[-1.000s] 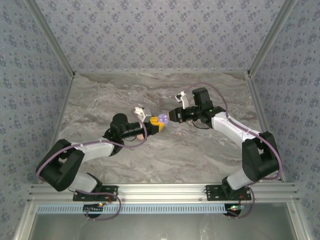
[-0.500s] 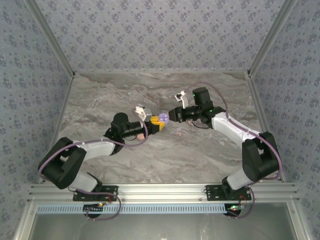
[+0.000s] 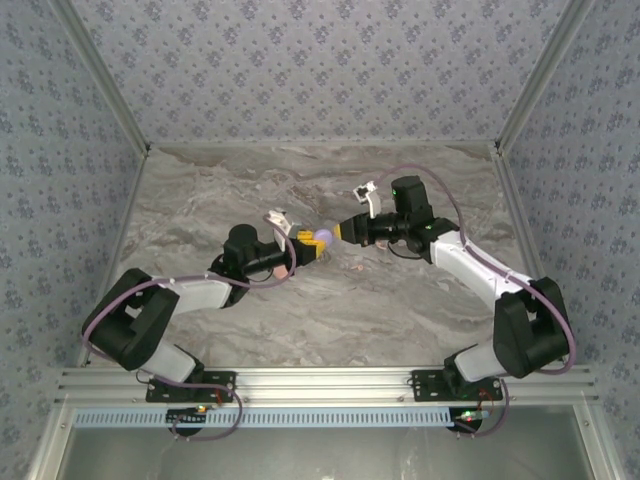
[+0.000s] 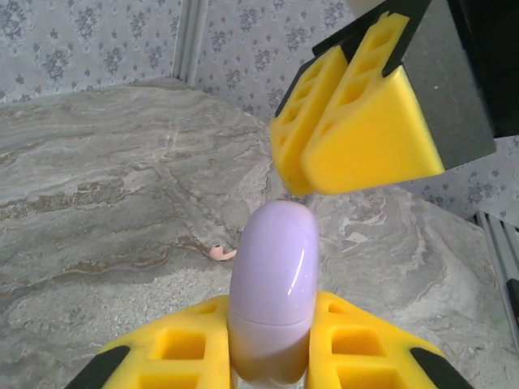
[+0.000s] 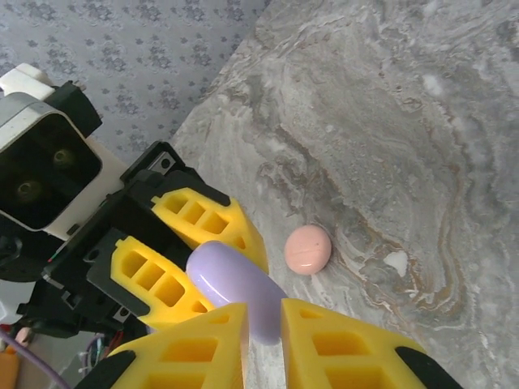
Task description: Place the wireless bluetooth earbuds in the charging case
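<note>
The lilac charging case [image 4: 274, 275] is standing up off the worktop [image 3: 250, 190], near the middle of it, and its lid is sitting closed. My left pincer [image 4: 272, 356] is holding it by the lower end, and the yellow jaws are pressing on both flat sides. The upper rounded end is sticking out free.

My right pincer [image 4: 302, 180] is coming at this free end from the opposite side. Its jaws are standing almost together, with only a thin line between them, and they are carrying nothing. The tips are hanging just at the top edge of the case; I cannot tell if they are touching it. The two pincers are facing each other very closely here, so each one is crowding the space around the case.

A pink round piece [image 5: 308, 249] is lying flat on the worktop, below and just beside the case, apart from both pincers. I cannot tell if it is an earbud or a second case.

Blue patterned walls [image 3: 320, 60] are closing the worktop on three sides.
</note>
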Controlling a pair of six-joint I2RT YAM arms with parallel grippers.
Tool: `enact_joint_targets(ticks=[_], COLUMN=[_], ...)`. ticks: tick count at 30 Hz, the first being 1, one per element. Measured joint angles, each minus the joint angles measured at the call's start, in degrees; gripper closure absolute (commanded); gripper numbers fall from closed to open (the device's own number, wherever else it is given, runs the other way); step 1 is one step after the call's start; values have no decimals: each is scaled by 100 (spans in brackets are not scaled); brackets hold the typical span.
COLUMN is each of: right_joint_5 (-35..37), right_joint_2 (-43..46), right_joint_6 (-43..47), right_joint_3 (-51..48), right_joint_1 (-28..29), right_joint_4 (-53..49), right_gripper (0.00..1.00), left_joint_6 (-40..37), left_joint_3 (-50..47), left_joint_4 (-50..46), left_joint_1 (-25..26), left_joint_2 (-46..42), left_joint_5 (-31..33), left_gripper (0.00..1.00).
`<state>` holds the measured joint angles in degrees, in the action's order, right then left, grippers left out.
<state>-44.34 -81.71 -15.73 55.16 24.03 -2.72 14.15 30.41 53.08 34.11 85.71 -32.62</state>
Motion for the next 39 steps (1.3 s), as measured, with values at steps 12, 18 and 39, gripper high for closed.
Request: enact_joint_targets(ticks=[12,18,39], right_joint_5=[1781,2181,2448], right_joint_2=[72,74,74], right_joint_6=[13,15,11], right_joint_3=[0,-33,-114], right_joint_1=[-35,-55,-55], right_joint_4=[-647,-789,-981], right_gripper=[79,78,77], left_joint_6=[557,809,1252], left_joint_3=[815,1871,4830], left_joint_4=[-1541,-3088,-6065], left_joint_1=[-247,-404,-1128], left_joint_2=[94,540,2962], left_joint_5=[1327,1725,1786], left_gripper=[88,89,90])
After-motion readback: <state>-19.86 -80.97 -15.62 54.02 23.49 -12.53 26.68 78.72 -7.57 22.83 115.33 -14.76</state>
